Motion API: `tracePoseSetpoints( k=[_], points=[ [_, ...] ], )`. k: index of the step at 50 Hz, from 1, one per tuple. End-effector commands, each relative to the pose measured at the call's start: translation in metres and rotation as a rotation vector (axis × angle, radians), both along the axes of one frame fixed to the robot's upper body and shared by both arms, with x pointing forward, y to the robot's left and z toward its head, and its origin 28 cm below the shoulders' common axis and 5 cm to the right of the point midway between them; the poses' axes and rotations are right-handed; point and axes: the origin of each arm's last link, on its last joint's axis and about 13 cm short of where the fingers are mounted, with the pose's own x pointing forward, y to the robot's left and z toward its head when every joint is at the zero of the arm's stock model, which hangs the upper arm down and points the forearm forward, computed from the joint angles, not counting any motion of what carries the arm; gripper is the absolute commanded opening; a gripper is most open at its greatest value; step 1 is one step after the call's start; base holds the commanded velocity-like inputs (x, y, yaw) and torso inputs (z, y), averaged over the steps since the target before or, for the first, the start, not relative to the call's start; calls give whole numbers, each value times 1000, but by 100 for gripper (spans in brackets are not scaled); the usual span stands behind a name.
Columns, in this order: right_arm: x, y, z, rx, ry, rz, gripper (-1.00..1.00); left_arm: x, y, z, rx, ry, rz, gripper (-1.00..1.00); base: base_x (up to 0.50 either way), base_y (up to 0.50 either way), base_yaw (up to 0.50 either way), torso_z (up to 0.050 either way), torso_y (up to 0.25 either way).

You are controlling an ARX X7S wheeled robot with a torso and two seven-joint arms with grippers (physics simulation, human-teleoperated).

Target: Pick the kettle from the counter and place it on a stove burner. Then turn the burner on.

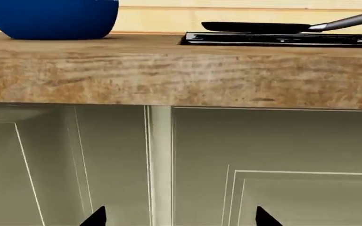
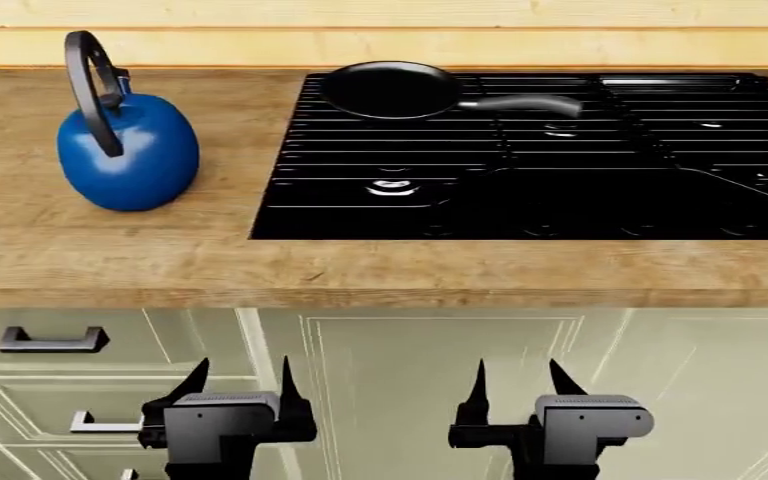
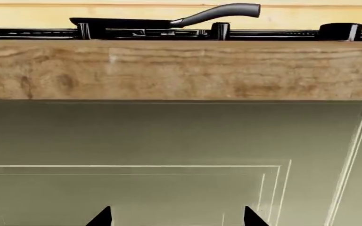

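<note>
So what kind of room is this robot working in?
A kitchen, by the look of it, in simulation: a wide black gas cooktop set into a light-brown wooden counter, a glossy blue kettle, and pale green cabinet fronts below.

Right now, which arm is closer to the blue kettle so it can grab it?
The left. The left gripper sits below the counter nearly under the kettle, fingers apart. The right gripper hangs below the stove, farther away.
</note>
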Motion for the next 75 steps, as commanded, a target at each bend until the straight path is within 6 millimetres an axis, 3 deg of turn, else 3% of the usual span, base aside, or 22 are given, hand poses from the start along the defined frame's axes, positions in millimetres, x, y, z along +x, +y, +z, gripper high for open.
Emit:
tracePoseSetpoints(
  k=[1, 59, 75],
  points=[
    [0, 0, -1, 1, 1, -2, 100, 0, 0, 0, -1, 3, 1, 100, 0, 500, 0, 0, 0],
    [0, 0, 0, 6, 1, 3, 100, 0, 0, 0, 7, 3, 8, 100, 0, 500, 0, 0, 0],
    [0, 0, -1, 14, 1, 3, 100, 2, 1, -1, -3, 28, 10, 100, 0, 22, 0, 31, 0]
  ],
)
